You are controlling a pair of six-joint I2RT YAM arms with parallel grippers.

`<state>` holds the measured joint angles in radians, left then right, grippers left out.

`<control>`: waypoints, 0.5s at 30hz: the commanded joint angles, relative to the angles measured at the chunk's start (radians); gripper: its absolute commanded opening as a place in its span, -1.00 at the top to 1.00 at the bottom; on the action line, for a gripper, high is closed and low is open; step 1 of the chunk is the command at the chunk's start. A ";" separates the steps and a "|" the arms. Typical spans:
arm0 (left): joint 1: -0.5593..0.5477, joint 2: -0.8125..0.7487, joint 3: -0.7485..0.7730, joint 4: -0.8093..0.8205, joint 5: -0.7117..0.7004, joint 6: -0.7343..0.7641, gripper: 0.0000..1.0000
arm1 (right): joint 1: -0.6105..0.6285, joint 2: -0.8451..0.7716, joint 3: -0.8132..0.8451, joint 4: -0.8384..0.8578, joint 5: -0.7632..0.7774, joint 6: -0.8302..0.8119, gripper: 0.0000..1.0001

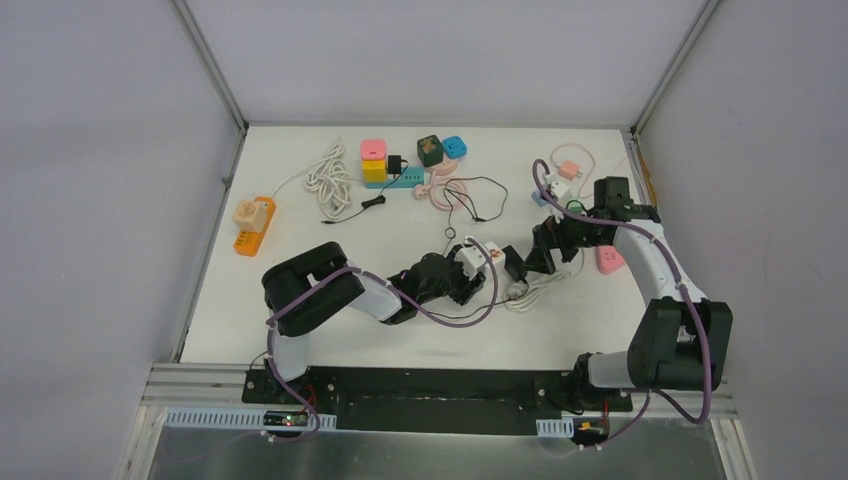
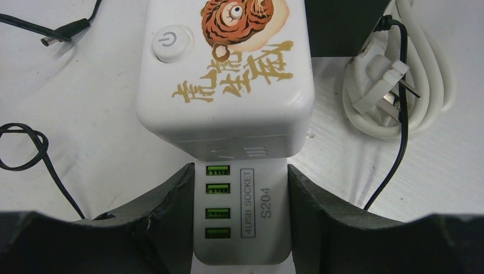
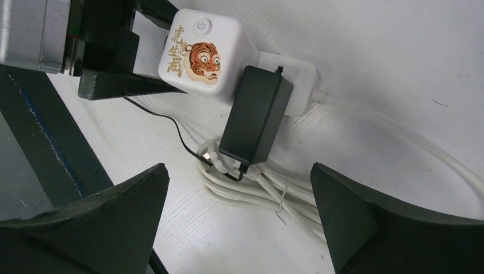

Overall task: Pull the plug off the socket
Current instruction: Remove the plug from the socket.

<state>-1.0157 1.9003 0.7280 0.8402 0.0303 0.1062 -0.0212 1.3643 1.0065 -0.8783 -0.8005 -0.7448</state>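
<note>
"Plug [image 3: 257, 117] position?" asks the inspector.

"Black adapter block, seated in the side of the white tiger-print socket [image 3: 200, 54], about the middle of the bench [image 1: 560, 335], slightly toward its near edge. Not yet drawn."

"Hands?"

"Left gripper [image 2: 240, 182] is clamped on the socket's end, one finger against each side of the USB strip [image 2: 218, 202]. Right gripper [image 3: 238, 171] stands wide apart, holding nothing, poised off the plug's free end."

"Hazards noted?"

"Three, in my judgement. First, the white cable coil [image 3: 251, 197] lies directly under the plug's end; jaws closing low could take in a loop along with the plug. Second, the left hold covers only that narrow end, so a hard pull may slide the socket out or twist it. Third, the plug's thin black lead [image 3: 171, 125] runs off under the left gripper; it could snag as the plug comes away."

"Recommendation?"

"Grip the plug body across its sides, clear of the coil, and pull straight along the pins; an angled pull risks levering them."
</note>
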 commanded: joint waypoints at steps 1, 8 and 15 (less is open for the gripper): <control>-0.005 0.036 -0.004 0.011 -0.013 -0.013 1.00 | 0.051 0.010 -0.014 0.089 -0.013 0.109 -0.98; -0.005 0.046 -0.003 0.030 -0.002 -0.031 1.00 | 0.122 0.023 -0.027 0.174 0.118 0.200 -0.89; -0.005 0.048 0.000 0.022 -0.011 -0.040 1.00 | 0.124 0.000 -0.033 0.178 0.163 0.168 -0.87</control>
<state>-1.0157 1.9232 0.7280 0.8917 0.0299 0.0917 0.0998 1.3911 0.9749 -0.7410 -0.6746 -0.5774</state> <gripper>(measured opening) 0.512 0.938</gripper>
